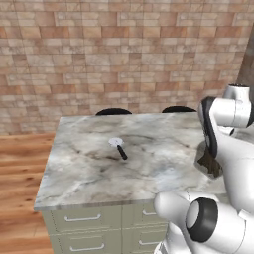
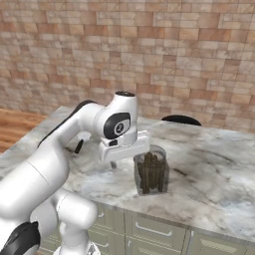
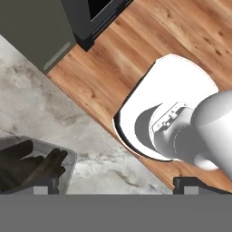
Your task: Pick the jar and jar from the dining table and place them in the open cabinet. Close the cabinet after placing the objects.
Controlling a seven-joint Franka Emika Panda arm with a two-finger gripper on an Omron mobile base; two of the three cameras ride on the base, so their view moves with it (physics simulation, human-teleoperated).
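Now open pincer (image 3: 115, 185) above jar (image 2: 151, 171) on dining table (image 2: 219, 164)

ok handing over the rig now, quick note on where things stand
Gripper: open, holding nothing, hanging just left of a jar.
That jar stands upright on the dining table, near its front edge; dark sticks inside.
A small white-headed utensil lies mid-table.
Done: nothing placed, going by this jar.
Left: grasp this jar, carry it to the cabinet, fetch the second jar, close the door.
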